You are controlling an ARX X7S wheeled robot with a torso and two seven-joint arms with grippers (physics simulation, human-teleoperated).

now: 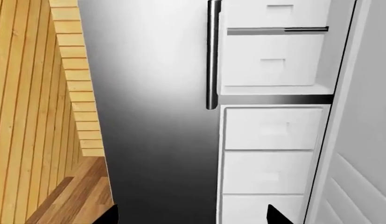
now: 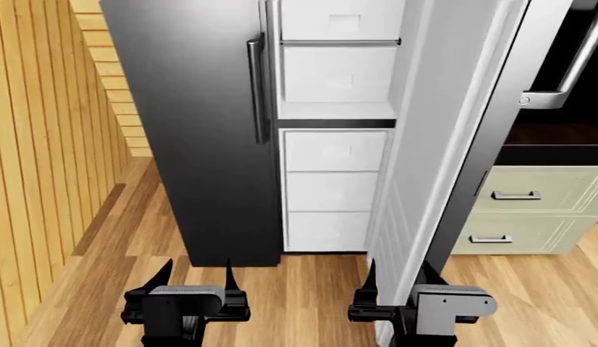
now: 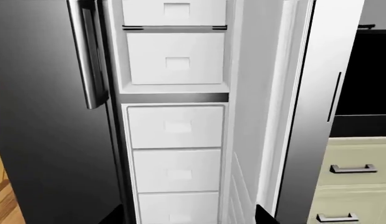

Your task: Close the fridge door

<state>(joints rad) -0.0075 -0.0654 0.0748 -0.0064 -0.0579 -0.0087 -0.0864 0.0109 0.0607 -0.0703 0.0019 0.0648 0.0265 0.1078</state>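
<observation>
Fridge door [image 2: 443, 137] swung wide open at one o'clock, glossy black edge, white panelled inner face. Stacked white drawers [image 2: 332, 191] at twelve, matte and boxy. Left gripper [image 2: 194, 278] spread, empty; right gripper [image 2: 400, 278] spread short of the door, not clamped.

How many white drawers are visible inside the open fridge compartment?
5: two above the dark divider, upper drawer and second drawer; three below, third drawer, fourth drawer, bottom drawer. More may sit above the frame.

Glossy black fridge door [image 2: 443, 144] with white panelled inner face; yellow slatted wood wall [image 2: 38, 144].
</observation>
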